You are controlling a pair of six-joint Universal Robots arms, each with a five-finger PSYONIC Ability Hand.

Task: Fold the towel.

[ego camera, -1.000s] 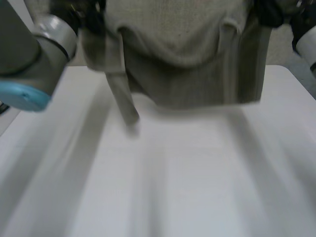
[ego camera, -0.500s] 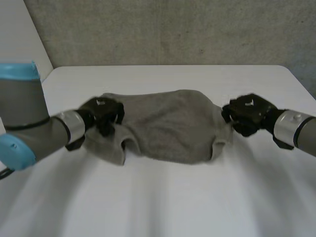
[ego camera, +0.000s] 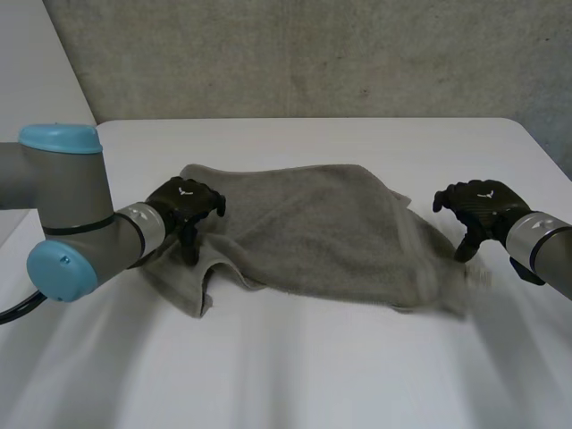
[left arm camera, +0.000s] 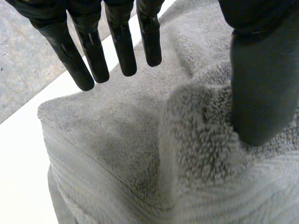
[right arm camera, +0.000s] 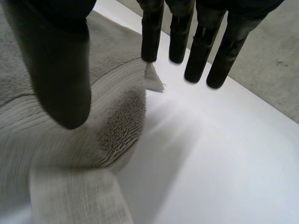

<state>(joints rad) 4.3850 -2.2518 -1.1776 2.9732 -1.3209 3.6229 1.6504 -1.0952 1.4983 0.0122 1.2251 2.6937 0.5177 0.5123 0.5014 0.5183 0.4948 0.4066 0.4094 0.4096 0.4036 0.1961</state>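
The grey towel (ego camera: 308,228) lies rumpled on the white table (ego camera: 295,366), with a fold turned up at its near left corner. My left hand (ego camera: 185,204) hovers over the towel's left end. In the left wrist view that hand (left arm camera: 122,49) has straight, spread fingers and holds nothing, with the towel (left arm camera: 117,154) just under its palm. My right hand (ego camera: 483,207) hangs over bare table beside the towel's right end. In the right wrist view this hand (right arm camera: 202,51) is open too, and the towel's corner (right arm camera: 119,119) lies under its thumb side.
The left arm's blue-capped elbow (ego camera: 55,268) juts out over the table's left side. A grey wall stands beyond the table's far edge. Bare table stretches in front of the towel and beyond it.
The towel, held up close to the camera a second ago, came down onto the table. Both hands have let go and opened, and the right hand has drawn away to the right.
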